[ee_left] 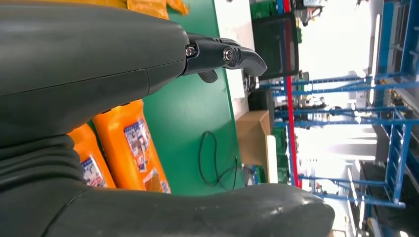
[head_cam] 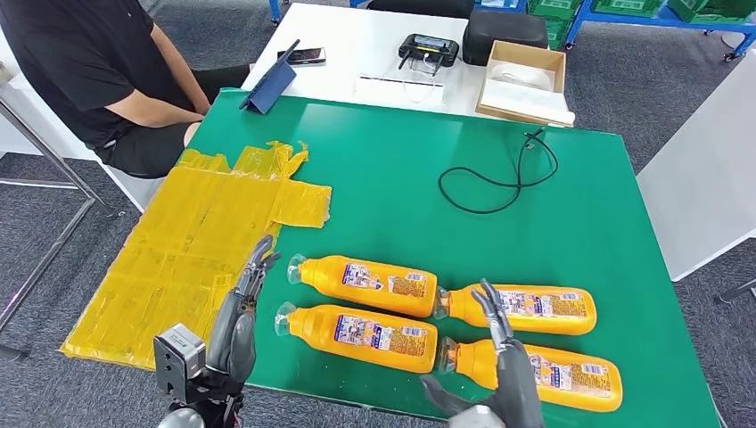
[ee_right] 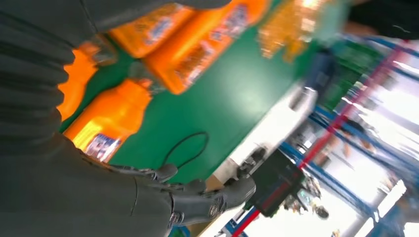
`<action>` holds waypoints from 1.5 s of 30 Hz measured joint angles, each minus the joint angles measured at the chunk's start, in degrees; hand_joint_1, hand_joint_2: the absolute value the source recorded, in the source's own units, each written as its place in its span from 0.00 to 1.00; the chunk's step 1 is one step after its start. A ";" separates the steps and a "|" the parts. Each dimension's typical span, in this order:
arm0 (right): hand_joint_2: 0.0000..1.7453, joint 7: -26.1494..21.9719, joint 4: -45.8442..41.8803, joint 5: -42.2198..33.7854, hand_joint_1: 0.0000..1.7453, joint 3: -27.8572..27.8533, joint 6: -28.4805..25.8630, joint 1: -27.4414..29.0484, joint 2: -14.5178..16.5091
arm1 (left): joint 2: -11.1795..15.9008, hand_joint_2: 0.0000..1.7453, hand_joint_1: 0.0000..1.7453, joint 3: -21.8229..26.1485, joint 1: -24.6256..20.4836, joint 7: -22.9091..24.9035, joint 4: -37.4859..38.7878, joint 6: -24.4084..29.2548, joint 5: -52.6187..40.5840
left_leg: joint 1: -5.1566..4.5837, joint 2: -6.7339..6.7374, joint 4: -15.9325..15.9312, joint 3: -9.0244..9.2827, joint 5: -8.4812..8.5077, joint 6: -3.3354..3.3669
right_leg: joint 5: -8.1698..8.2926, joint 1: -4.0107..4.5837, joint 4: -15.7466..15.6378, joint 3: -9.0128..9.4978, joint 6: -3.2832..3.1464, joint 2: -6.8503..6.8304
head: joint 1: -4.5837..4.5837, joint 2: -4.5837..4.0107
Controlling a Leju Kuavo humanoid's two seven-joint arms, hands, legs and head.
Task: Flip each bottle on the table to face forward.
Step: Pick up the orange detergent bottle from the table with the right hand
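Item: four orange bottles, lying flat on the green table (head_cam: 571, 205), arranged as two rows of two near the table's front edge.

Far-left bottle (head_cam: 365, 283) and near-left bottle (head_cam: 361, 336): clear caps at the left end, long axes running left to right, slightly slanted. Far-right bottle (head_cam: 526, 308) and near-right bottle (head_cam: 535, 367): necks pointing left, almost touching the bases of the left pair. All show printed labels with small panels of text and barcode-like marks facing up; whether this is the front or back face cannot be told at this size.

Left hand (head_cam: 234, 328): over the table's front-left edge, just left of the near-left bottle's cap, fingers extended and apart, holding nothing. The left pair lies to its right, caps toward it, long axes pointing away from the palm.

Right hand (head_cam: 506, 374): over the neck of the near-right bottle, fingers spread, thumb out to the left, nothing gripped. The right wrist view is blurred but shows fingers apart above the table.

Judgement: each hand stands nearest its own near-row bottle; a roll about the long axis is what a flip would call for, so the fingers need to cross the body, not the cap.

Other items: yellow taped sheet (head_cam: 196, 241) at left, black cable (head_cam: 499, 174) further back, seated person (head_cam: 98, 71) at the far-left corner, white table (head_cam: 357, 45) behind.
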 joint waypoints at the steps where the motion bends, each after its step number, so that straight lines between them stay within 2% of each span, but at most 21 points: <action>1: 1.00 2.23 0.43 1.83 0.00 1.11 -0.05 -0.64 -0.76 | 0.00 0.00 0.00 -0.05 -0.09 0.06 0.23 -0.31 0.24 | 0.00 0.00 0.00 0.00 0.00 0.00 | 0.00 0.00 0.00 0.00 0.00 0.00 | 0.01 0.00; 4: 1.00 8.67 1.99 5.32 0.00 4.97 -0.07 -2.64 -3.16 | 0.02 0.00 0.00 -0.18 -0.31 0.43 1.09 -0.92 0.81 | 0.00 0.00 0.00 0.00 0.01 0.01 | 0.00 -0.01 0.00 0.00 0.00 -0.01 | 0.02 0.00; 8: 1.00 14.30 4.20 9.20 0.00 10.10 -0.46 -5.26 -6.04 | 0.30 0.00 0.00 -1.08 -0.56 1.49 2.43 -1.37 1.30 | -0.01 0.00 0.00 0.00 0.01 0.02 | 0.01 -0.01 0.00 0.01 0.01 -0.01 | 0.02 0.00; 13: 1.00 17.13 6.31 11.07 0.00 13.88 -0.04 -7.46 -8.30 | 0.78 0.00 0.00 -2.08 -0.69 1.95 3.69 -1.43 1.72 | -0.01 0.00 0.01 -0.01 0.02 0.03 | 0.01 -0.01 0.00 0.01 0.01 -0.01 | 0.00 0.00; 22: 1.00 19.93 10.52 13.73 0.00 17.86 5.21 -12.20 -11.51 | 1.90 0.00 0.00 -2.98 -0.97 2.04 5.37 -1.67 2.85 | -0.01 0.00 0.00 -0.02 0.03 0.03 | 0.01 0.00 0.00 0.00 0.01 -0.01 | 0.01 0.00; 29: 1.00 22.80 13.62 21.57 0.00 18.66 7.22 -15.58 -10.89 | 2.59 0.00 0.00 -3.28 -0.86 1.61 5.91 -1.79 3.52 | -0.01 0.00 0.01 -0.02 0.04 0.05 | 0.01 0.00 0.01 0.01 0.01 -0.01 | 0.01 0.00; 45: 1.00 23.00 17.99 23.52 0.00 18.56 8.45 -19.50 -7.67 | 2.98 0.00 0.00 -3.28 -0.86 1.23 6.41 -2.41 3.32 | 0.00 0.00 0.00 -0.03 0.05 0.05 | 0.01 0.00 0.01 0.01 0.01 -0.01 | 0.01 0.00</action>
